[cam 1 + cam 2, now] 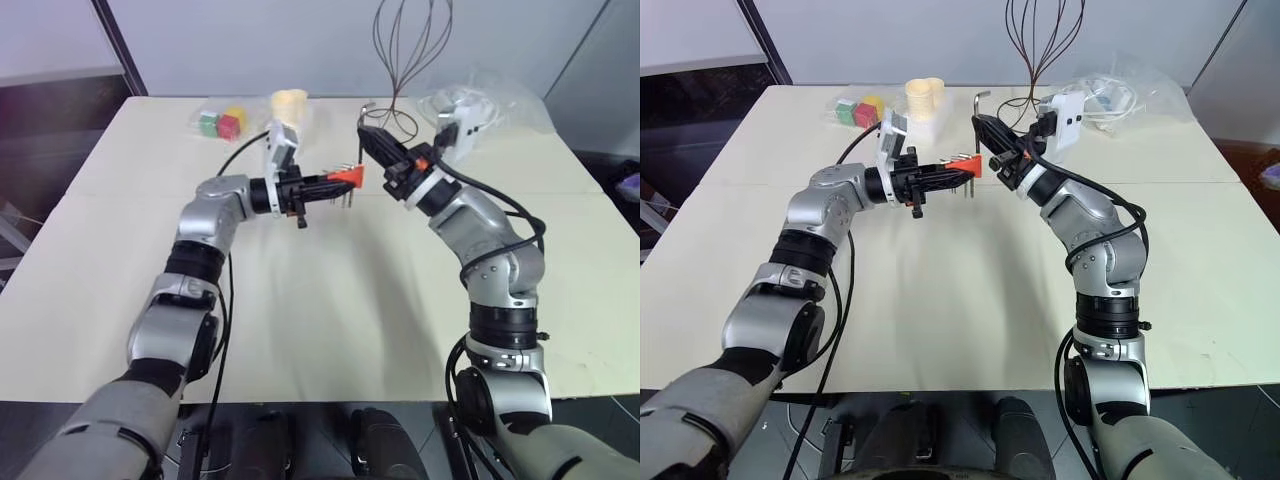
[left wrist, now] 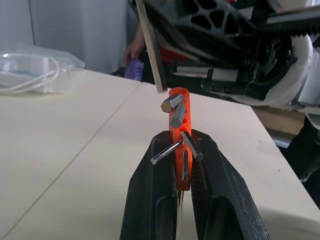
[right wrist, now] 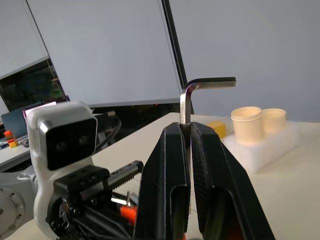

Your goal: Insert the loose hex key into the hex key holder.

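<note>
Holding both task pieces aloft above the middle of the cream worktop (image 1: 320,330), well clear of its surface. Left end effector (image 1: 322,184) clenched on the hex key holder (image 1: 348,176), fingers level and aimed toward 3 o'clock, orange-red block jutting past the fingertips with short grey keys sticking out and hanging below it. Seen along the left wrist: holder (image 2: 179,125) pinched upright between the two black fingers (image 2: 155,200), several grey key stubs fanning out of its face.

Right end effector (image 1: 368,140) just beyond, toward 1 o'clock from the holder, clamped on the loose hex key (image 1: 981,105); long shank gripped between the pads, short bent end (image 3: 210,83) projecting sideways above the fingertips. Key tip near the holder, though contact cannot be told.

Farther back, at 11 o'clock: red, green and yellow cubes (image 1: 220,123) in a clear bag, then pale cups (image 1: 289,102) on a white block. At 1 o'clock, far edge: clear plastic bag with white cable (image 1: 480,105) and dark looping wires (image 1: 405,50).
</note>
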You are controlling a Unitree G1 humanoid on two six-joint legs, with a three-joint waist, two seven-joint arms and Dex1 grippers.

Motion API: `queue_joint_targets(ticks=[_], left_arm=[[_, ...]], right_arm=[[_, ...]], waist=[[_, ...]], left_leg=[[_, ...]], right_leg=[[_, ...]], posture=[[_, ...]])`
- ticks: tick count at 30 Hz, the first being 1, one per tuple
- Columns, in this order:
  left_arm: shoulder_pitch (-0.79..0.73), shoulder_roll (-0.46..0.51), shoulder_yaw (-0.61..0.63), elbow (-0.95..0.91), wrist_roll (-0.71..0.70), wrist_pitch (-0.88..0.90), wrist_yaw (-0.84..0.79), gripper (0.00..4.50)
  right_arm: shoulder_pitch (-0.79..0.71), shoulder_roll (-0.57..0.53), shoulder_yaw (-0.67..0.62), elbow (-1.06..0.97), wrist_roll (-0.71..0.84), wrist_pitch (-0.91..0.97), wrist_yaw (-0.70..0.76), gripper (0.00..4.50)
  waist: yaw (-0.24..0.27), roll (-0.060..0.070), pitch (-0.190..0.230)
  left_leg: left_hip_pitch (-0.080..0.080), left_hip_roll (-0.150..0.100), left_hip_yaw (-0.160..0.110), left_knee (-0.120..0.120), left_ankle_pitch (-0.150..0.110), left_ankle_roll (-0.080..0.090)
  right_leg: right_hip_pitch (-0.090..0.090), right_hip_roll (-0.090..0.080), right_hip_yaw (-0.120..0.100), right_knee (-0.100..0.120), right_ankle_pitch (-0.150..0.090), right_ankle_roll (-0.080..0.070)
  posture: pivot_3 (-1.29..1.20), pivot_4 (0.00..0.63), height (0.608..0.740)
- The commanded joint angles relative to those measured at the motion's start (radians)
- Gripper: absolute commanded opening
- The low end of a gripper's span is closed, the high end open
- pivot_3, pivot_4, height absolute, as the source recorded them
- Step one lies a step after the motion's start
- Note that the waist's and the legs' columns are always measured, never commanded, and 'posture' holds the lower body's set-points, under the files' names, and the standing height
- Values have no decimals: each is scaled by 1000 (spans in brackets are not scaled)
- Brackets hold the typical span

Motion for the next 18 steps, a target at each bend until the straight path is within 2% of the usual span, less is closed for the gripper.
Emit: queue_joint_targets(ticks=[1,18], left_arm=[[-8,8,11,-26,3,-16,-7,0],[-29,2,24,-3,2,-41,20,0]], right_arm=[[-17,-5,-10,-32,25,-24,1,13],[6,-1,2,-48,35,-15,-4,13]], waist=[[0,0,0],[0,0,0]], left_leg=[[0,0,0,0,0,0],[0,0,0,0,0,0]], right_leg=[[0,0,0,0,0,0],[0,0,0,0,0,0]], posture=[[0,150,740],[0,150,740]])
